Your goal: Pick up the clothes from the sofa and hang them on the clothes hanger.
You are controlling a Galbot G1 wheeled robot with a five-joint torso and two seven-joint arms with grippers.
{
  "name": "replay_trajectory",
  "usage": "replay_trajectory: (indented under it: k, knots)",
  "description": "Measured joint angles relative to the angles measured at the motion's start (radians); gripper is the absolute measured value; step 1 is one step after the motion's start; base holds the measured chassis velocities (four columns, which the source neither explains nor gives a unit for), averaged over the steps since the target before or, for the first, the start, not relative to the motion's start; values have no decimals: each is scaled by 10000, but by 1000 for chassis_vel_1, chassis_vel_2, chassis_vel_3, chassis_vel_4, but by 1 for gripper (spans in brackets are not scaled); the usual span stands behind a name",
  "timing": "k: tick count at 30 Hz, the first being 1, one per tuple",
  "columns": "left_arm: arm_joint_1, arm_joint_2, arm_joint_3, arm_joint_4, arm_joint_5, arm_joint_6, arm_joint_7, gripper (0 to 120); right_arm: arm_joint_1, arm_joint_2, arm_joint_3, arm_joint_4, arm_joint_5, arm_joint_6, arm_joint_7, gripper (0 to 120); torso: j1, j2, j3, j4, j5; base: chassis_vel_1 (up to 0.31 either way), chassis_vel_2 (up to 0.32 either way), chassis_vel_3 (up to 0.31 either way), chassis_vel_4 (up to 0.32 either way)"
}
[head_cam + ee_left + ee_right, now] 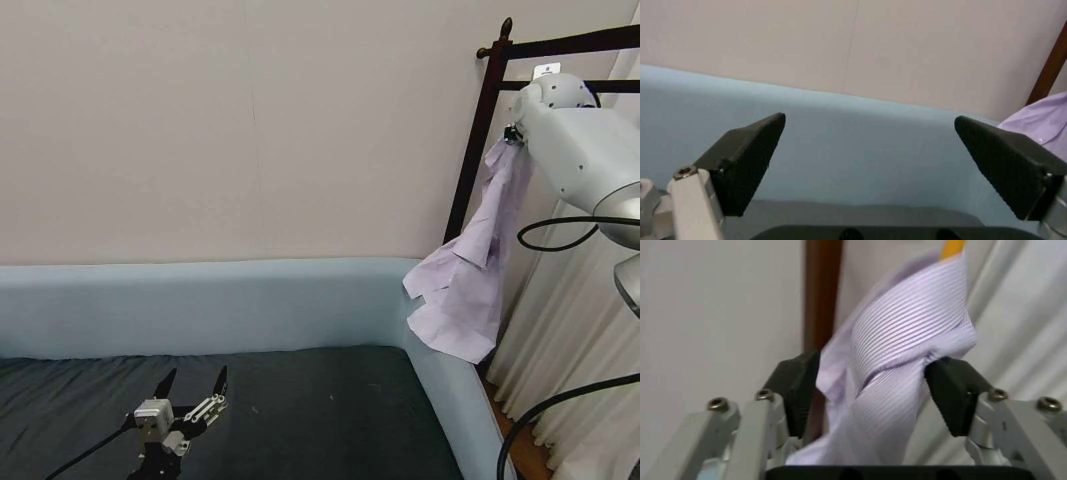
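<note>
Left hand (197, 373) spread, over sofa (200, 305) | right hand (873, 365) releasing shirt (907, 330) (beside rack post (469, 170))

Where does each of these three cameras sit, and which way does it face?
Head view: on the head, looking down at the sofa; left end effector low, right arm raised.
Left wrist view: on the left wrist, facing the sofa back between open fingers.
Right wrist view: on the right wrist, facing the rack post; right end effector releases the shirt.
All three show the shirt.
</note>
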Motion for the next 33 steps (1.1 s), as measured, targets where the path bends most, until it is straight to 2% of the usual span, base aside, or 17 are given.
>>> replay_trajectory:
  k: [4,6,7,10,12,13,16,17,21,22,23,26,27,28,30,31,33]
  knots:
    - [2,-75,1,57,58,0,-9,100,-309,-604,-219,1912,686,2,334,75,-1,0,-1,4,-4,0,0,0,0]
    - [18,-99,7,125,245,-12,-18,100,-650,-1239,-254,3425,1248,2,687,85,-1,0,0,7,-3,0,0,0,0]
    - [18,-99,7,125,245,-12,-18,100,-650,-1239,-254,3425,1248,2,687,85,-1,0,0,7,-3,0,0,0,0]
    - [63,-136,51,128,385,-38,-14,100,-1259,-2144,-50,5270,1695,27,1005,97,-1,0,-1,6,-4,0,0,0,0]
    - [83,-205,101,129,514,-71,-9,100,-2017,-2986,396,6805,1864,266,1088,100,-1,0,0,5,-1,0,0,0,0]
    - [83,-205,101,129,514,-71,-9,100,-2017,-2986,396,6805,1864,266,1088,100,-1,0,0,5,-1,0,0,0,0]
    - [127,-402,271,188,808,-229,29,100,-4725,-4772,2176,9974,1800,1166,998,100,-1,0,-1,-3,6,0,0,0,0]
    - [127,-402,271,188,808,-229,29,100,-4725,-4772,2176,9974,1800,1166,998,100,-1,0,-1,-3,6,0,0,0,0]
    - [125,-613,489,261,1006,-464,208,100,-8460,-6244,4249,12061,1209,2534,532,100,-2,1,-1,-3,8,0,0,0,0]
    - [125,-613,489,261,1006,-464,208,100,-8460,-6244,4249,12061,1209,2534,532,100,-2,1,-1,-3,8,0,0,0,0]
    - [95,-689,528,292,1018,-558,288,100,-9469,-6553,4806,12507,1052,3088,427,100,-2,1,-2,-4,4,0,0,0,0]
    - [76,-912,546,354,1092,-785,428,100,-12056,-6642,6363,13387,623,4092,335,100,-2,1,-1,3,0,0,0,0,0]
    - [76,-912,546,354,1092,-785,428,100,-12056,-6642,6363,13387,623,4092,335,100,-2,1,-1,3,0,0,0,0,0]
    - [90,-1010,536,383,1170,-841,424,100,-12872,-6449,6990,13615,412,4286,298,100,-1,1,-1,4,2,0,0,0,0]
    - [158,-1272,471,551,1385,-1052,365,100,-15290,-5521,8718,14136,-528,4874,95,100,-2,1,-1,12,-2,0,0,0,0]
    - [158,-1272,471,551,1385,-1052,365,100,-15290,-5521,8718,14136,-528,4874,95,100,-2,1,-1,12,-2,0,0,0,0]
    - [208,-1411,464,645,1559,-1214,426,100,-17454,-4575,10148,14596,-1680,5353,-285,100,0,0,0,7,8,0,0,0,0]
